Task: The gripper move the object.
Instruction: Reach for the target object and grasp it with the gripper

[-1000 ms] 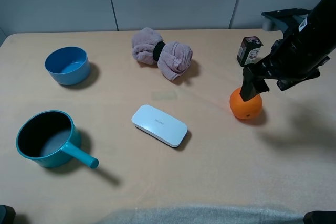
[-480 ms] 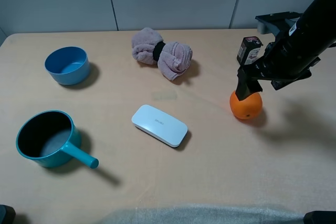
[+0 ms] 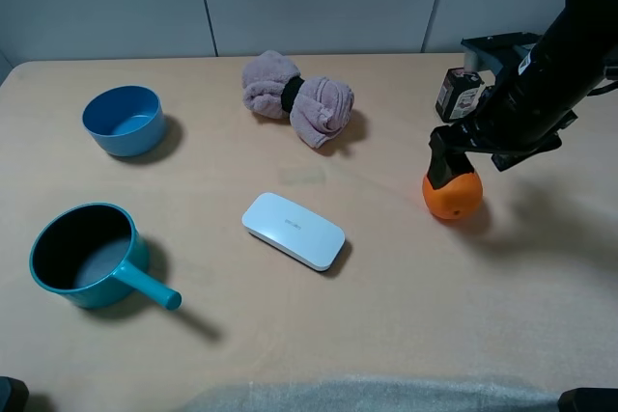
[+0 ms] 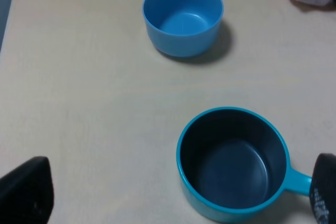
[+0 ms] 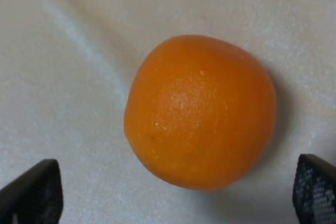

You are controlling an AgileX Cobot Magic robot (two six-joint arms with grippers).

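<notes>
The orange (image 3: 451,195) sits on the tan table at the right, round with bright dimpled skin. My right gripper (image 3: 446,163) hangs just over its top, its black fingers partly covering the fruit. In the right wrist view the orange (image 5: 199,111) lies on the table ahead of the right gripper (image 5: 173,192), whose two fingertips (image 5: 31,192) stand wide apart on either side, not touching it. My left gripper (image 4: 176,192) is open and empty in front of the teal pot (image 4: 233,163).
A small dark box (image 3: 458,93) stands just behind the orange. A white flat case (image 3: 293,231) lies mid-table, a pink rolled towel (image 3: 297,98) at the back. A blue bowl (image 3: 123,120) and the teal saucepan (image 3: 89,258) are at the left.
My right arm has shifted a little to the left and down, its gripper staying over the orange. The orange has not moved.
</notes>
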